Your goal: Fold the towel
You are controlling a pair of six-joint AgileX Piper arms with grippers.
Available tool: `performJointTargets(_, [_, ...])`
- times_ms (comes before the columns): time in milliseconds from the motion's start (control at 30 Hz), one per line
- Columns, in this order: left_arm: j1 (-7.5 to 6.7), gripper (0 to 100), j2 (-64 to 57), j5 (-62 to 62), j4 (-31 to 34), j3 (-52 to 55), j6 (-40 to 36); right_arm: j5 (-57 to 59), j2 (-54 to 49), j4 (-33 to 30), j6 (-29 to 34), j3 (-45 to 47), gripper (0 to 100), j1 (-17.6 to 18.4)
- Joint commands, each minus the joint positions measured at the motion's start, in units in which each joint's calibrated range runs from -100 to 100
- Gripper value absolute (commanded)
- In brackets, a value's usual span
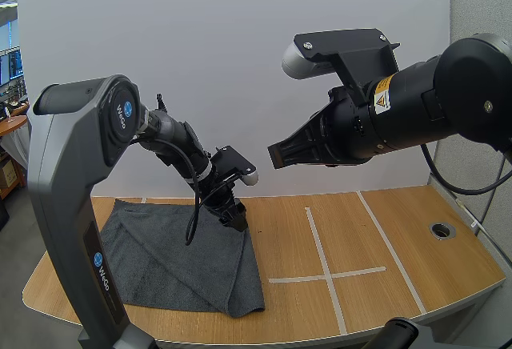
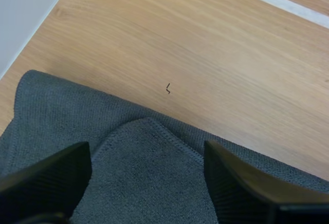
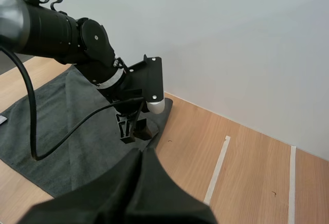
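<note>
Jaws of the left gripper (image 1: pixel 236 221) are seen standing apart, with nothing pinched between them, and they are held low over the far right corner of the towel (image 1: pixel 160 261). From the left wrist view a rounded corner of the upper layer is seen lying between the two fingers (image 2: pixel 46 183), on top of a lower layer of the same cloth. The right gripper (image 1: pixel 274 157) hangs high above the table (image 1: pixel 384 237), away from the cloth, and its fingers are pressed together as one dark wedge with nothing in them. The towel is spread on the left part of the table, its right edge near the white tape lines (image 1: pixel 324 273). A slanted edge is seen across it in the high view, so it is judged that one part is already laid over the rest, but not squarely: the layers do not match at their edges. The task is therefore judged as begun and not finished. What is left, as far as can be told, is that the corner is taken, the edges are brought into line, and probably one more fold is made.
</note>
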Motion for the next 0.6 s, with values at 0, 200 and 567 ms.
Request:
performJointTargets(0, [-0.25,100,1.60,-0.45,0.57,-1.16,-0.44,-1.02,-0.64,-0.22,-0.31,-0.09,0,-0.22])
performJointTargets(200, [-1.78,100,2.71,-0.80,0.78,-2.36,-0.44,-1.02,-0.64,-0.22,-0.31,-0.09,0,-0.22])
performJointTargets(567, [-2.44,100,4.97,-6.08,1.18,-2.51,-1.37,-1.02,-0.64,-0.22,-0.31,-0.09,0,-0.22])
